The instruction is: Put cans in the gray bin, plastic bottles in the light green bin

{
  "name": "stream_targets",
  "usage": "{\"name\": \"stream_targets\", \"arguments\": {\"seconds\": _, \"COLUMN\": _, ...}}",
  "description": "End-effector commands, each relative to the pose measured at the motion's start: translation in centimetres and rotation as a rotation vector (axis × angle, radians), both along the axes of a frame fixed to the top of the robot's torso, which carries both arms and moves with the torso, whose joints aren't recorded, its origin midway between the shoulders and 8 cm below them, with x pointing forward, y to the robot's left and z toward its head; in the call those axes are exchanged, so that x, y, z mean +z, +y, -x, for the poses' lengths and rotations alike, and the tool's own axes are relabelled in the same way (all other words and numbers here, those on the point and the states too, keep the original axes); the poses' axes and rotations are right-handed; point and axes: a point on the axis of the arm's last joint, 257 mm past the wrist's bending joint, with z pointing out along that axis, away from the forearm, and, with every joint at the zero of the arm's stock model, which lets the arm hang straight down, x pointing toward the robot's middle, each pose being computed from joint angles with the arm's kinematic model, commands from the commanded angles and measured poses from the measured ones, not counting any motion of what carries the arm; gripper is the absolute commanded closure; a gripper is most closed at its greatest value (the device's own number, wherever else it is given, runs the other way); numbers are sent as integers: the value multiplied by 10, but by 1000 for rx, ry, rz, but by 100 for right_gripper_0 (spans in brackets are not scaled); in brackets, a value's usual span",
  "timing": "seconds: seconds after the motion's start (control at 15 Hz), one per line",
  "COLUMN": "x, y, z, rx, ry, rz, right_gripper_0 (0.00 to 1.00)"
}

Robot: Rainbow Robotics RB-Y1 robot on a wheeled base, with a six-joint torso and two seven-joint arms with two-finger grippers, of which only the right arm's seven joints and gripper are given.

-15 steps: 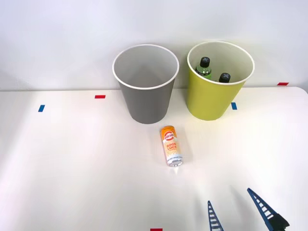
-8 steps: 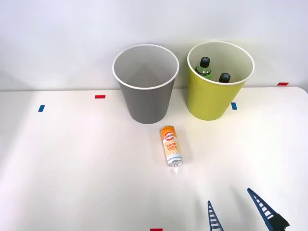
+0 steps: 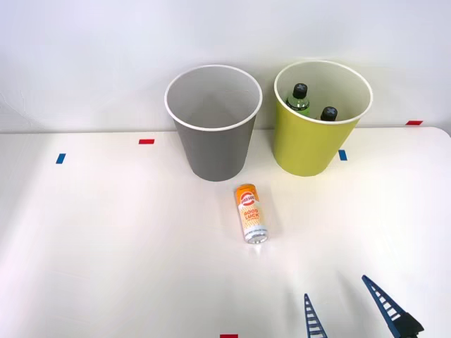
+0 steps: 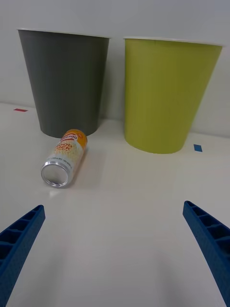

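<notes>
In the front view, one orange-and-white can [image 3: 251, 213] lies on its side on the white table [image 3: 106, 239], just in front of the gray bin [image 3: 214, 141] and a little toward the light green bin [image 3: 317, 134]; its silver end faces the robot. The right gripper [image 3: 345, 310] hovers low at the near edge of the table, its two blue ribbed fingers spread apart with nothing between them. The can lies ahead of it and off to its left, well apart from both fingers. The two bins stand side by side near the table's far edge, close but not touching. Two green-tinted plastic bottles [image 3: 299, 98] with black caps stand inside the light green bin, and nothing can be seen inside the gray bin. Small tape marks, two blue and three red, dot the table. In the right wrist view, the right gripper's fingers [image 4: 19, 240] sit wide apart at the two corners, released and empty. The single can [image 4: 64, 157] lies ahead of them on the gray bin's [image 4: 64, 81] side, its closed silver end toward the camera, its far end close to that bin's base. The light green bin [image 4: 167, 91] stands beside the gray one, with a blue tape mark [image 4: 198, 147] near its foot.
</notes>
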Motion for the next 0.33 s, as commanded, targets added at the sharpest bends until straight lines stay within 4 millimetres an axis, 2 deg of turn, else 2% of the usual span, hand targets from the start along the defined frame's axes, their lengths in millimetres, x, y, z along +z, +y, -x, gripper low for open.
{"name": "stream_targets", "arguments": {"seconds": 0.07, "x": 0, "y": 0, "z": 0, "rx": 0, "ry": 0, "rz": 0, "right_gripper_0": 0}}
{"name": "stream_targets", "arguments": {"seconds": 0.33, "x": 0, "y": 0, "z": 0, "rx": 0, "ry": 0, "rz": 0, "right_gripper_0": 0}}
